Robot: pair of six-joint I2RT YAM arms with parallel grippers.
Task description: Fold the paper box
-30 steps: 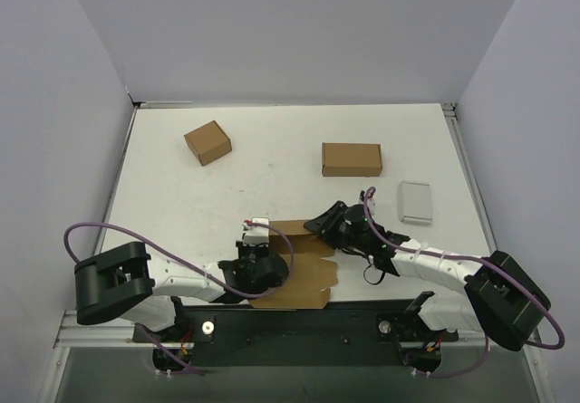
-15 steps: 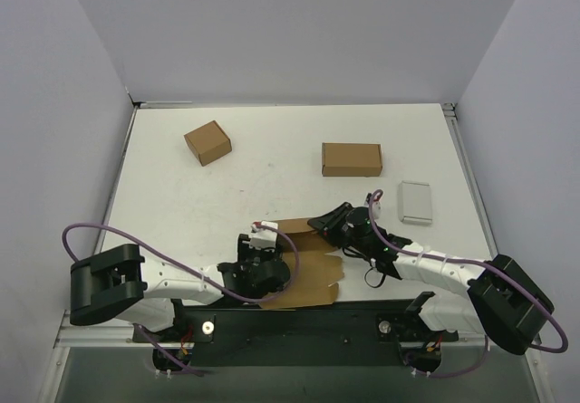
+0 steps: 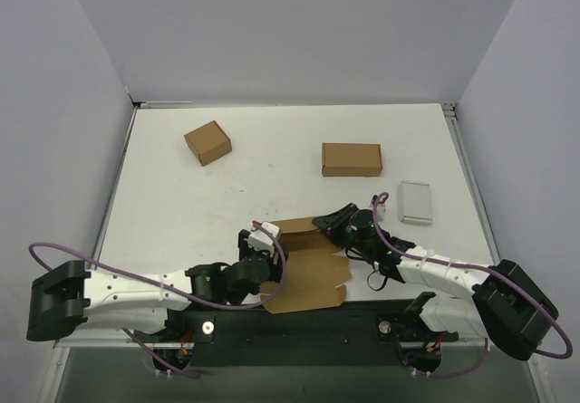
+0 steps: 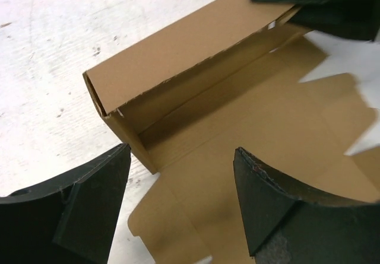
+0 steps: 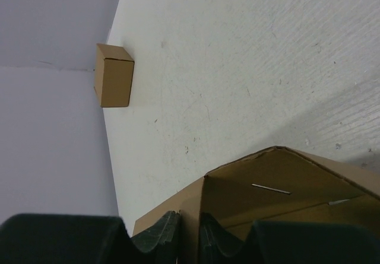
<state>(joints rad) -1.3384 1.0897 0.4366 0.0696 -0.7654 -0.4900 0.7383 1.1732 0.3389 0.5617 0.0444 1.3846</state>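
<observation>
Bare table (image 3: 272,190) lies beyond the paper box (image 3: 304,272). Farther off, a squarish carton (image 3: 207,142) stands to its left, an oblong carton (image 3: 352,158) and grey case (image 3: 416,201) right.

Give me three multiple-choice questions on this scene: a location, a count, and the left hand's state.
1. The grey case lies: A) far left, B) right of centre, C) near left.
2. Closed brown cartons beyond the paper box: A) one, B) two, C) four.
3. The left hand is: A) open, B) shut on a flap, C) out of view.
Answers: B, it sits at the right in the top view; B, a squarish carton and an oblong carton; A, its fingers stand apart over the cardboard.
</observation>
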